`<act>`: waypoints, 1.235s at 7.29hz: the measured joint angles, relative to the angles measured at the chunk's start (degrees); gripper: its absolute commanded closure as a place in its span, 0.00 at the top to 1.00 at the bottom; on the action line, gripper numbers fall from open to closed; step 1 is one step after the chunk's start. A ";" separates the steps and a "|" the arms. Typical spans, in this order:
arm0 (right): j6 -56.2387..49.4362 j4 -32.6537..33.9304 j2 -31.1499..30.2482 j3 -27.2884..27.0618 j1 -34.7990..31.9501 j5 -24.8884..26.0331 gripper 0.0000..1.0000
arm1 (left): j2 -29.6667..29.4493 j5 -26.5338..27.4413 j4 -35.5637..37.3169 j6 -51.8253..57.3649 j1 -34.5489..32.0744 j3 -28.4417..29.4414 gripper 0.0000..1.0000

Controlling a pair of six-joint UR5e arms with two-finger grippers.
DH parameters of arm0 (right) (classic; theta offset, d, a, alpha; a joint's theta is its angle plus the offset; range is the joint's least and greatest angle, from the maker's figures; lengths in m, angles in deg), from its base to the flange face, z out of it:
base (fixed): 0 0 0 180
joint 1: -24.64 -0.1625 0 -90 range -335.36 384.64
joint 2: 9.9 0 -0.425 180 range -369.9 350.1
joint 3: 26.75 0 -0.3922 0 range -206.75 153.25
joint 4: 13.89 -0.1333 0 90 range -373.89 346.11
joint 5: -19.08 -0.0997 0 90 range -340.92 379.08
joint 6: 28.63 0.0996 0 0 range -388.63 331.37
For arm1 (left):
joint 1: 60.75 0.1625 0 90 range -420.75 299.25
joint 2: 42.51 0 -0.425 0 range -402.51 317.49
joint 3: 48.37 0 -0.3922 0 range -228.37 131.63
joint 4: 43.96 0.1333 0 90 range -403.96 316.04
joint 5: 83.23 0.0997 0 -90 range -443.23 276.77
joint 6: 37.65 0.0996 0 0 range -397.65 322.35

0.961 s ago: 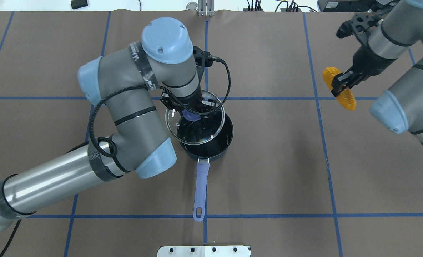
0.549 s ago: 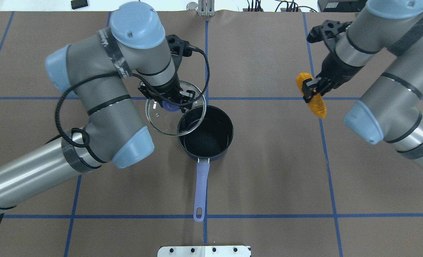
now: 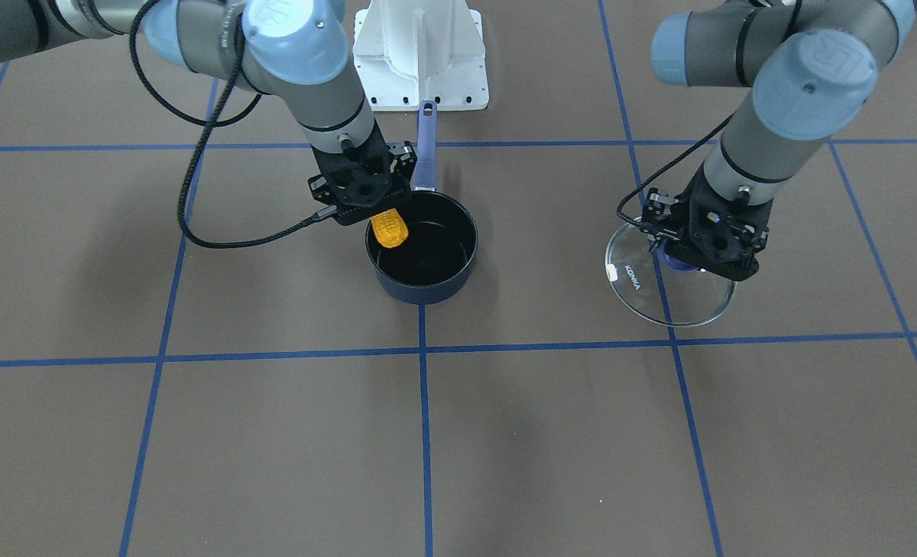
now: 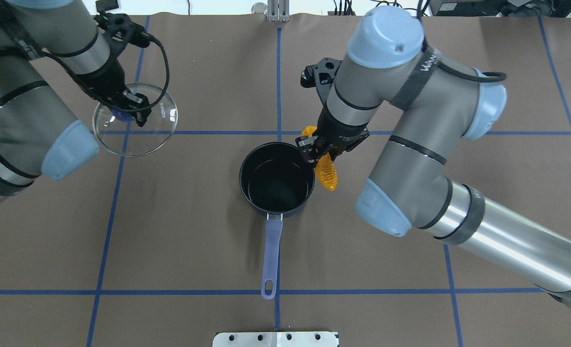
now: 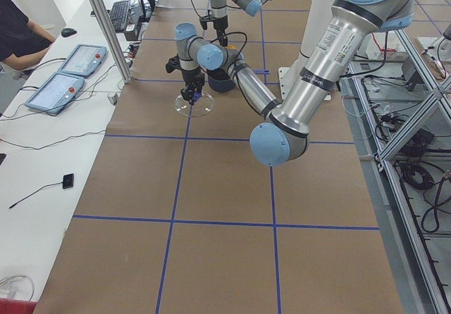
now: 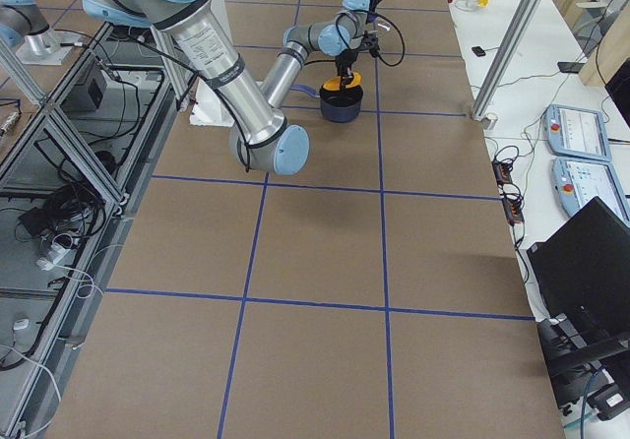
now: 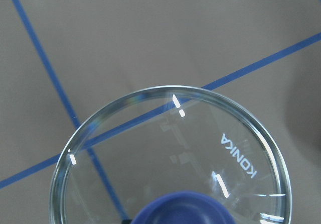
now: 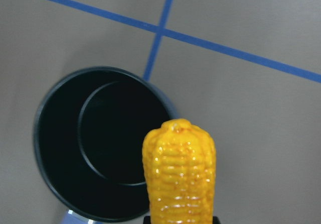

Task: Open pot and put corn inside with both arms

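Above the right-hand rim of the pot (image 4: pixel 273 185), my right pincer (image 4: pixel 320 150) is clamped across the corn (image 4: pixel 327 176), which is held roughly level and is not yet inside; off on my left, well apart from the pot, my left pincer (image 4: pixel 130 110) is closed on the blue knob (image 7: pixel 185 210) of the glass lid (image 4: pixel 140 137).

By my reckoning the opening is done, since the pot stands uncovered; the corn half is close to done but unfinished. What is left is a short shift inward over the mouth, then letting go; I would also expect to set the lid down, and it still hangs well above the brown table (image 4: pixel 193 241).

The views disagree usefully; from overhead the cob seems to lie mostly outside the rim, while the front-facing camera puts one end over the dark opening. My right wrist camera settles part of that: the cob's tip sits beside the mouth, near the rim, and the pot is empty. Only my left wrist camera shows the lid's lettering and the knob up close; the overhead and the front-facing camera both show the pot's handle (image 4: pixel 271 250) pointing back towards me.
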 measured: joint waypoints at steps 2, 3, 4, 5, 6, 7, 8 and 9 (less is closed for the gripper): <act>1.33 -0.28 2.23 3.02 2.86 1.90 0.20 | 2.15 -0.12 -0.63 3.21 -1.67 0.25 0.61; 1.41 -0.36 2.51 3.93 3.50 2.12 0.30 | 2.60 -0.13 -0.73 3.57 -1.89 0.31 0.61; 1.29 -0.39 2.59 4.43 3.84 2.18 0.68 | 2.80 -0.13 -0.77 3.70 -1.96 0.48 0.62; 1.03 -0.62 2.57 4.84 4.09 2.21 0.99 | 2.90 -0.16 -0.78 4.20 -1.98 0.93 0.62; 0.98 -1.73 2.47 5.33 4.25 2.22 1.00 | 3.33 -0.28 -0.84 5.38 -1.99 1.62 0.62; 1.16 -3.32 2.33 5.72 4.29 2.22 1.00 | 4.24 -0.78 -1.37 6.47 -1.96 2.49 0.63; 1.37 -4.17 2.28 5.87 4.25 2.22 1.00 | 5.47 -1.61 -3.63 6.94 -1.93 3.85 0.63; 1.48 -4.55 2.25 5.80 3.93 2.22 1.00 | 6.68 -2.21 -7.41 7.00 -1.90 5.93 0.64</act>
